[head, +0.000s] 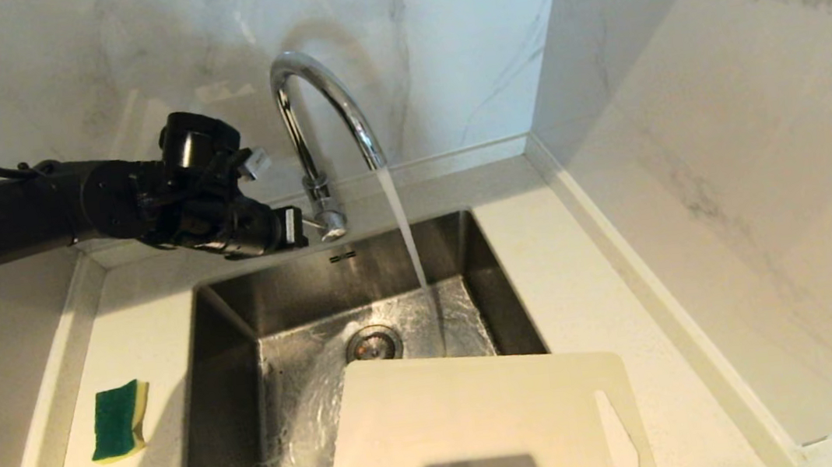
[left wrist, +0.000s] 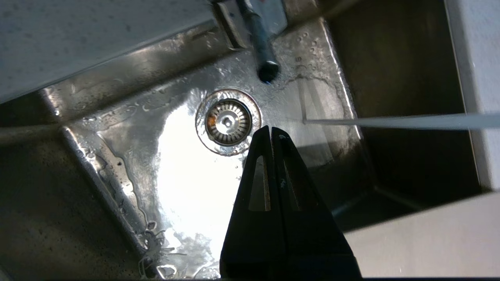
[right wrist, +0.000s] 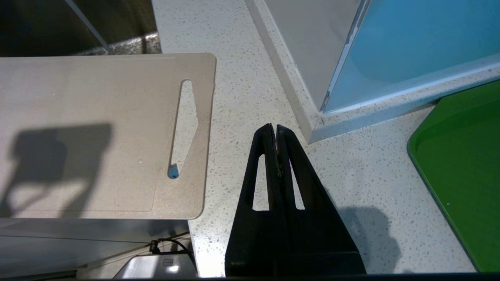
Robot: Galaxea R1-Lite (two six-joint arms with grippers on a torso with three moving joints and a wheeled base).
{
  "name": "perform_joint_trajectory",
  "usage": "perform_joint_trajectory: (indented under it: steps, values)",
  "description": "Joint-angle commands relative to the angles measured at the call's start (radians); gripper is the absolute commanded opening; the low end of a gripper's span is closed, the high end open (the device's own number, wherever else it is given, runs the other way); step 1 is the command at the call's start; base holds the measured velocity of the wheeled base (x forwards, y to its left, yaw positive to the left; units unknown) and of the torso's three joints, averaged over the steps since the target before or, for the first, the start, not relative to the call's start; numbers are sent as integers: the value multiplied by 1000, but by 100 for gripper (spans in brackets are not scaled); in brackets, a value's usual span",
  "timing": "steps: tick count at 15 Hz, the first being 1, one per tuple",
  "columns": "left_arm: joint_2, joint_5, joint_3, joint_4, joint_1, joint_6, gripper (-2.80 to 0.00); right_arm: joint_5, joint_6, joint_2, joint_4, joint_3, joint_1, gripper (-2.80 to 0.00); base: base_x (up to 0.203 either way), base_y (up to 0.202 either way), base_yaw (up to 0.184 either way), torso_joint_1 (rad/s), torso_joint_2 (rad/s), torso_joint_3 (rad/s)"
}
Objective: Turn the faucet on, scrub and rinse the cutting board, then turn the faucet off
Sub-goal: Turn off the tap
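The left gripper, pressed together and empty, hovers just beside the faucet lever; water runs into the sink. The sponge lies toward seven o'clock on the counter. The cutting board, long axis across the sink's near edge, lies at five o'clock, nearer the right gripper, also closed.

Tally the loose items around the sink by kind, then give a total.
Cutting board: 1
Sponge: 1
Green tray: 1
Total: 3
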Motion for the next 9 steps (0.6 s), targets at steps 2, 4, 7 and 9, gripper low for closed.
perform_joint_trajectory:
  steps: [2,4,7,9]
  values:
    - [11,50,0,-38,-10,-12,-280,0,0,0,1,0,1,-280,0,0,0,0,0,0]
    - [19,81,1,-76,-24,-12,-280,0,0,0,1,0,0,-280,0,0,0,0,0,0]
    - [27,114,1,-80,-35,-14,-280,0,1,0,1,0,0,-280,0,0,0,0,0,0]
    - [29,116,1,-85,-41,-27,-280,0,0,0,1,0,0,-280,0,0,0,0,0,0]
